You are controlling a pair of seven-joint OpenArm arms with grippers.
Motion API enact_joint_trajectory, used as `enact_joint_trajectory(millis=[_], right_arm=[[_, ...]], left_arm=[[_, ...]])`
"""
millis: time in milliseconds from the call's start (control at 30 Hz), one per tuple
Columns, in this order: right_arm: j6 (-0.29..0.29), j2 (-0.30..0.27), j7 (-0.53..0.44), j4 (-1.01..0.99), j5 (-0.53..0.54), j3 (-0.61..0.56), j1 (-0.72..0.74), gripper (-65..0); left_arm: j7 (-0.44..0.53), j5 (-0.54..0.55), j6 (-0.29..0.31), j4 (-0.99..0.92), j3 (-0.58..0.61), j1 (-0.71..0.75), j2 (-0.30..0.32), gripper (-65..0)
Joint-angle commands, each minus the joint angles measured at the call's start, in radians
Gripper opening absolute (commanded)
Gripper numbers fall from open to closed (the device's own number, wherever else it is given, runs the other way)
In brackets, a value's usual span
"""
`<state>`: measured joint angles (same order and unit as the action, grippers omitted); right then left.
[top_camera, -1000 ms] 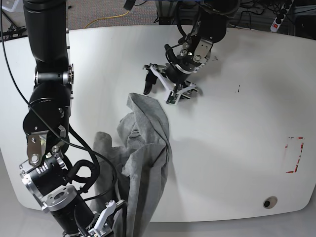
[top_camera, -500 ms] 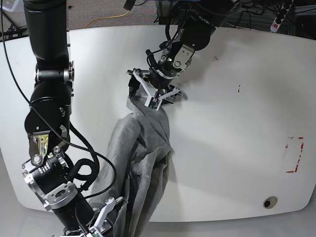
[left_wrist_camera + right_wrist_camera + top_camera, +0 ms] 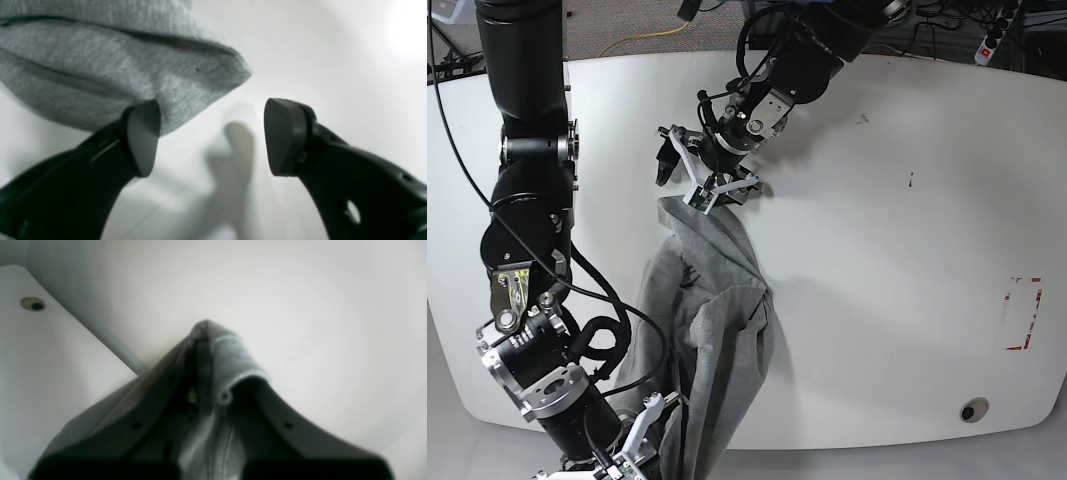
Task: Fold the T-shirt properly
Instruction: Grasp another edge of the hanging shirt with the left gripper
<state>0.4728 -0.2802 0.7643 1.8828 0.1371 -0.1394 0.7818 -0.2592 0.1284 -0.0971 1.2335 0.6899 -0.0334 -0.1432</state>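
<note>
A: Step in hand, by judgement: the spreading stage, ahead of any fold. The T-shirt (image 3: 712, 320) lies in a bunched, twisted strip on the white surface (image 3: 897, 250), running from the near edge up toward the middle, left of centre. No flat panel, and no printed letters can be made out.

B: Right end effector (image 3: 203, 340)?

A: Clamped tight on a gathered bit of the shirt's hem or seam. The right wrist view shows grey cloth pinched at the tips and trailing back between the two black fingers. In the base view it sits at the near edge of the surface, with the cloth hanging from it.

B: And the left end effector (image 3: 695, 172)?

A: Spread wide, nothing between the pads. It hangs over the far tip of the shirt. In the left wrist view one pad (image 3: 141, 136) overlaps the cloth's corner; the other pad (image 3: 283, 136) is over bare surface. Whether the first pad touches the fabric cannot be told.

B: What does the next move call for?

A: Likely the left end effector drops so the corner sits between the pads, then closes. After that, both ends drawn apart to flatten the shirt. Risk: pinching one layer only, so the twist stays.
</note>
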Motion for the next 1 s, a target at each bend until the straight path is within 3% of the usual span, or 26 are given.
enact_joint_trajectory(millis=[0,100,267,467,667,967], right_arm=[[-0.01,-0.006,-0.029,0.01,0.003,0.007,0.037,-65.0],[-0.01,-0.006,-0.029,0.013,0.003,0.007,0.028,-65.0],[-0.009,-0.006,-0.029,0.014,0.003,0.007,0.012,-65.0],[-0.009,-0.023,-0.029,0.014,0.008,0.007,0.006,-65.0],[-0.009,-0.026,-0.029,0.014,0.009,0.007,0.006,-65.0],[-0.009,-0.023,-0.029,0.014,0.009,0.007,-0.003,-65.0]], left_arm=[[0.005,0.007,-0.002,0.029,0.014,-0.009,-0.014,-19.9],[0.005,0.004,-0.003,0.029,0.014,-0.009,-0.014,-20.0],[-0.001,0.004,-0.099,0.012,0.007,-0.01,-0.014,-19.9],[-0.002,0.006,-0.095,-0.024,-0.117,-0.009,-0.009,-19.7],[-0.005,0.009,-0.095,-0.014,-0.207,-0.003,0.07,-19.7],[-0.119,0.044,-0.094,0.257,-0.258,0.073,0.225,-19.7]])
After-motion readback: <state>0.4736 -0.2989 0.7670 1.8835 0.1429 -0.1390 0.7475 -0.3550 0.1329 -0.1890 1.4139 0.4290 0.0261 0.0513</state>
